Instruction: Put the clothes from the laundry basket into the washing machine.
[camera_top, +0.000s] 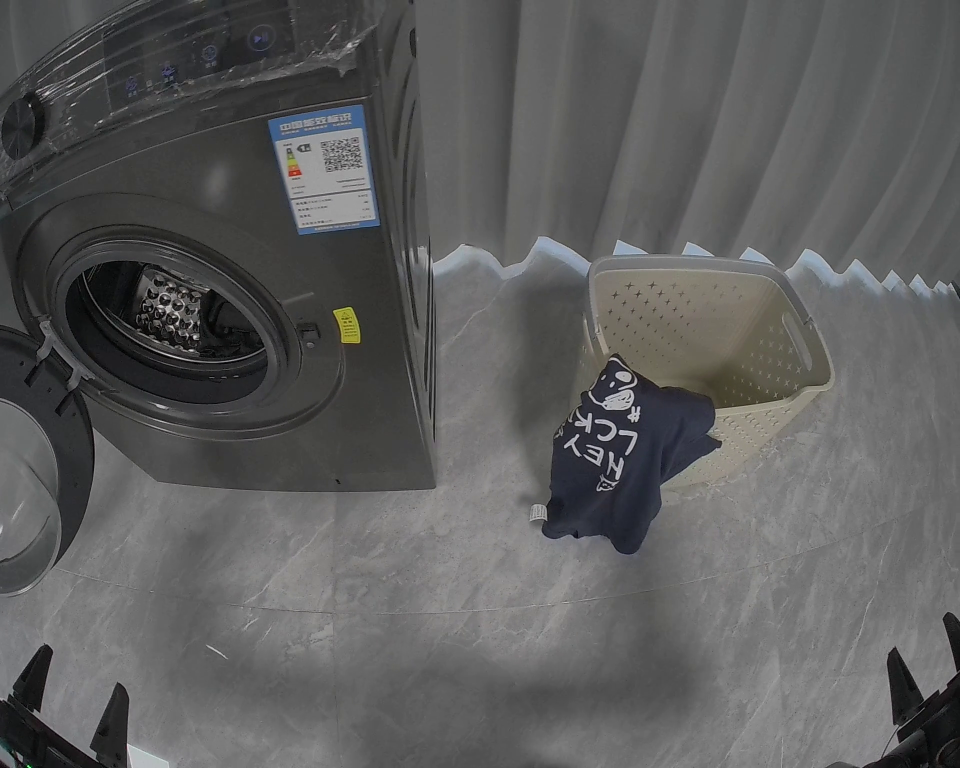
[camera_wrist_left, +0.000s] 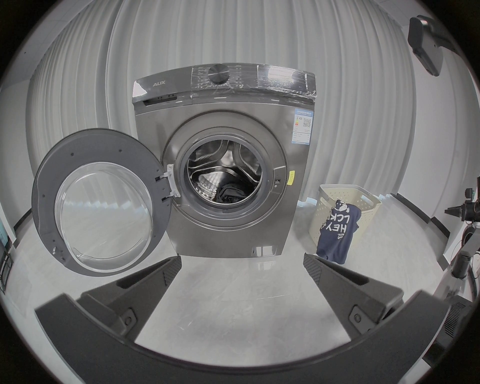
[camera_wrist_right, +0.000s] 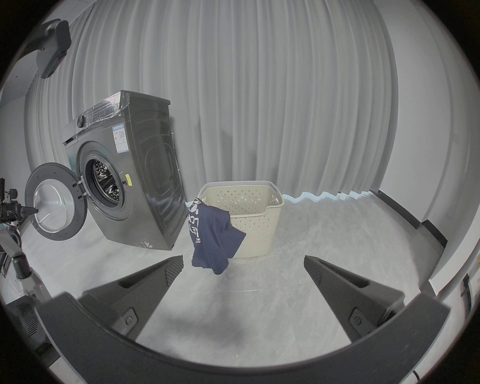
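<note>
Grey floor (camera_top: 450, 620), navy shirt (camera_top: 615, 460) draped over laundry basket (camera_top: 690, 263) rim by washing machine (camera_top: 385, 400); left pincer (camera_wrist_left: 241, 259), right pincer (camera_wrist_right: 243, 259) splayed, empty.

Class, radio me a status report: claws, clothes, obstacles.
Left claw, right claw open, empty. Navy shirt draped over laundry basket rim. Washing machine door open.

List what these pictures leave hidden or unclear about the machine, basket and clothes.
- Head view: the navy shirt draped over the laundry basket rim hides the basket's near corner.
- Head view: the left edge cuts off the machine's open door.
- Left wrist view: the dark heap in the drum is too small to identify.
</note>
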